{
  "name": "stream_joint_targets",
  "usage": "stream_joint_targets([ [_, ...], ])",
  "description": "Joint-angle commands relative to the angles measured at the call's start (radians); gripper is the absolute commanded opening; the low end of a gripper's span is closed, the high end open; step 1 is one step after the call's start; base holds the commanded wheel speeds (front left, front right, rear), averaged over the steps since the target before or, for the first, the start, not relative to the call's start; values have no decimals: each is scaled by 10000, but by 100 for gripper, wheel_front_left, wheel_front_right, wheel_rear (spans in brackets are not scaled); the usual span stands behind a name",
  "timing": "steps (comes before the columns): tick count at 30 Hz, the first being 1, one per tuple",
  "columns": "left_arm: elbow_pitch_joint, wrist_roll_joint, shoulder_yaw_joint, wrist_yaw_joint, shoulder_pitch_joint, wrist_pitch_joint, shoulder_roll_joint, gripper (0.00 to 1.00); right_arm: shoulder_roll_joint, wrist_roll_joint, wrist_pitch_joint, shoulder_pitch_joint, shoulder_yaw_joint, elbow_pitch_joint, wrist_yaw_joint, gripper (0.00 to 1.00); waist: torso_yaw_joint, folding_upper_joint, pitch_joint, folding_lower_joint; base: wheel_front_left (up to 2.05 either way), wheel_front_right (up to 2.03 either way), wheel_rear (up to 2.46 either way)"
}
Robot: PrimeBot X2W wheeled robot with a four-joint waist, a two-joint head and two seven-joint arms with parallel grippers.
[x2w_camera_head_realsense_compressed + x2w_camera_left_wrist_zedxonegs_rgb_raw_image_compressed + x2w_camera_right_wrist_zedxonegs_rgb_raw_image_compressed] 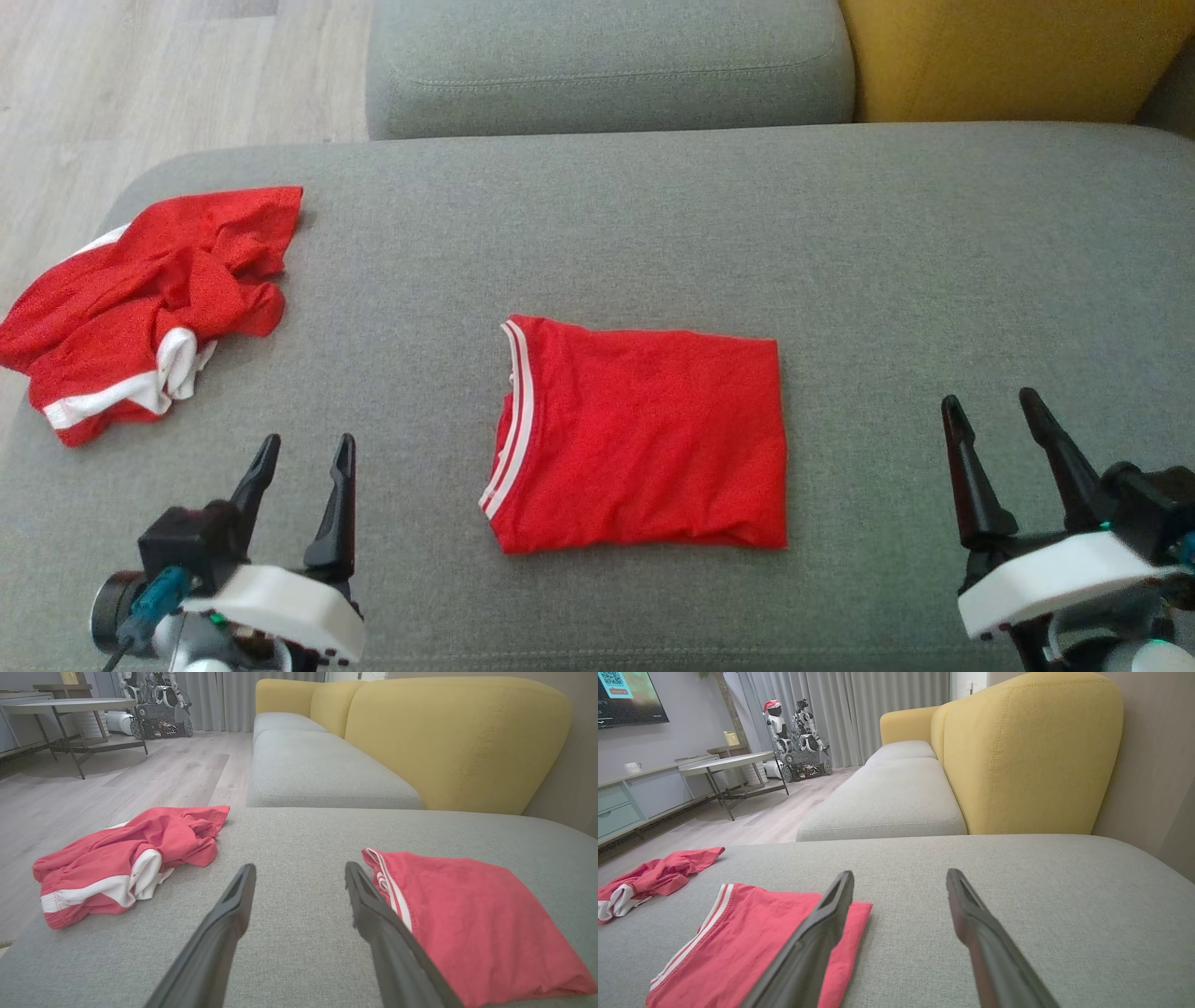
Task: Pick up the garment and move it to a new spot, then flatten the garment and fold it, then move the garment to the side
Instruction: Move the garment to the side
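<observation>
The folded red garment [644, 434] lies flat mid-seat on the grey sofa [840, 243]. The left hand [308, 441], at its 9 o'clock, and the right hand [990, 399], at its 3 o'clock, are both spread and empty. The cloth looks light and limp, so pinching every layer at those two edges should keep the fold.

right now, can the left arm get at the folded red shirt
Probably yes: the left gripper is open, and only bare grey cushion lies between it and the folded shirt.
</observation>
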Motion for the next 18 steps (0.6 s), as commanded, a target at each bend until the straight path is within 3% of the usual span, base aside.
stream_joint_targets([
  [1, -348, -20, 358, 91, -419, -2, 261, 100, -65, 22, 6, -256, 162, -391, -7, 100, 3, -1, 10, 0, 0, 0, 0],
  [18, -520, 19, 297, 226, -546, 9, 300, 100, -71, 18, 50, -320, 58, -336, -7, 100, 60, -1, 123, 0, 0, 0, 0],
])
